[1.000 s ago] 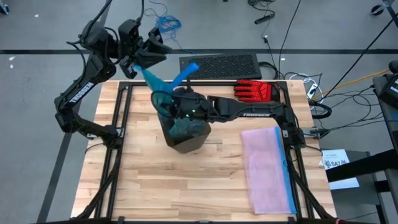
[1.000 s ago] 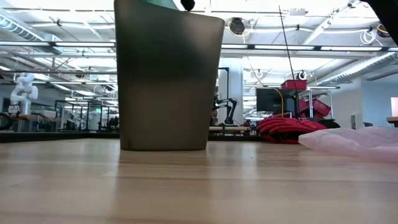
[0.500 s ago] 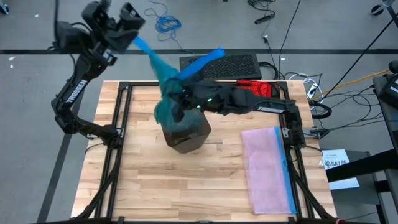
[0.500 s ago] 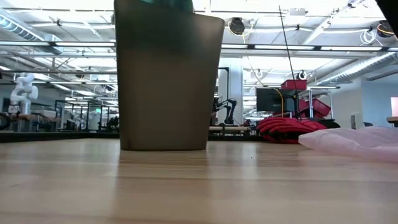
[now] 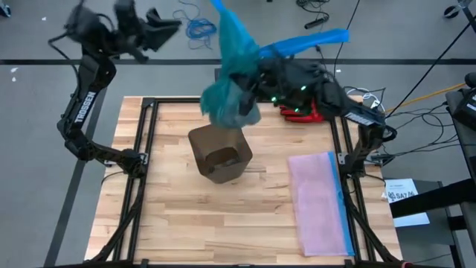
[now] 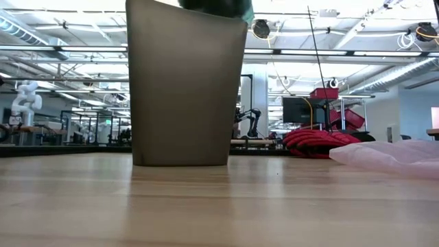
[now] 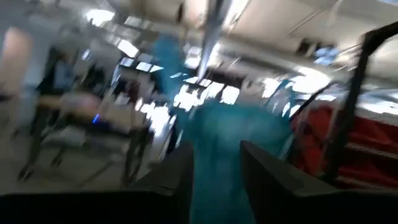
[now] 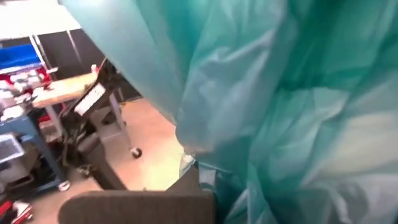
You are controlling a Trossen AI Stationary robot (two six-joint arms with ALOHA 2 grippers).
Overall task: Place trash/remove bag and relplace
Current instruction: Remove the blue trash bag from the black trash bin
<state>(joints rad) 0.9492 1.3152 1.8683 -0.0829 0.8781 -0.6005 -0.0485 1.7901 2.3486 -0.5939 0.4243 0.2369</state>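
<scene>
- The bag [image 5: 230, 93] hangs above the bin [image 5: 220, 154], pinched by the right gripper [image 5: 253, 78]; lift it clear, steadily.
- The left gripper [image 5: 160, 30], far behind the bin: finger state unclear; keep away.

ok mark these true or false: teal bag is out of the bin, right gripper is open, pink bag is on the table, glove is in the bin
1. The teal bag is lifted out of the bin. True.
2. The right gripper is open. False: it is shut on the teal bag.
3. The pink bag lies flat on the table. True.
4. The glove is in the bin. False: it lies at the table's far edge, under the right arm.
</scene>
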